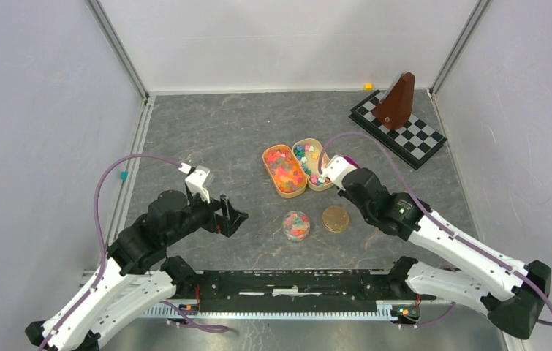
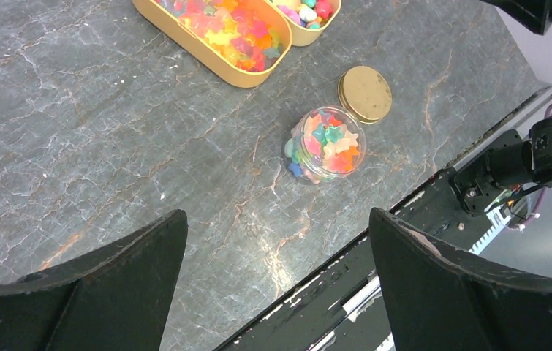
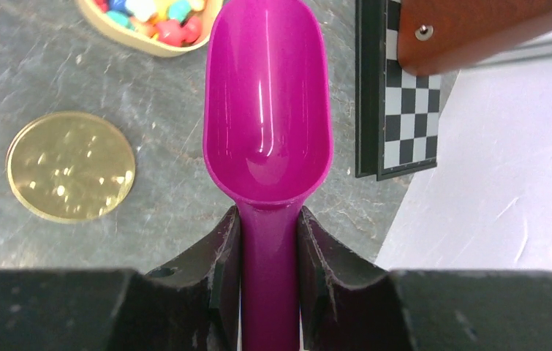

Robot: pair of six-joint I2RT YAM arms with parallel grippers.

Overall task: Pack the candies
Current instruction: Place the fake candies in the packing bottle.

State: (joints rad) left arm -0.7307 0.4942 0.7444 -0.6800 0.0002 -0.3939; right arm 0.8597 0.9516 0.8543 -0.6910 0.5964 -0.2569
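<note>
Currently the right fingers (image 3: 221, 270) are clenched on the handle of a purple scoop (image 3: 267, 110), just behind its bowl. The bowl is empty and hangs over the table (image 1: 214, 139), beside the nearer of 2 tan trays (image 1: 322, 184). The candies (image 1: 309, 161) lie loose in those trays: small chunky mixed-colour pieces in the right 1, softer-looking orange and red shapes in the left tray (image 1: 267, 167). More already fill much of a small clear jar (image 2: 324, 144), which stands upright near the table's front edge with its gold lid (image 2: 365, 93) flat just beside it. The left fingers (image 2: 112, 285) are spread wide and grasp nothing, hovering to the left of the jar and well apart from it. The sweets look light, tiny and free to roll or bounce. The gummy-looking ones may cling together, so pinching single pieces seems a poor bet. They are best taken with the scoop, dug in shallow and carried level. The jar looks light and easy to tip, and its mouth is hardly wider than the scoop, so spills at the rim are the likely fault. The free fingers could steady it by its side wall.
</note>
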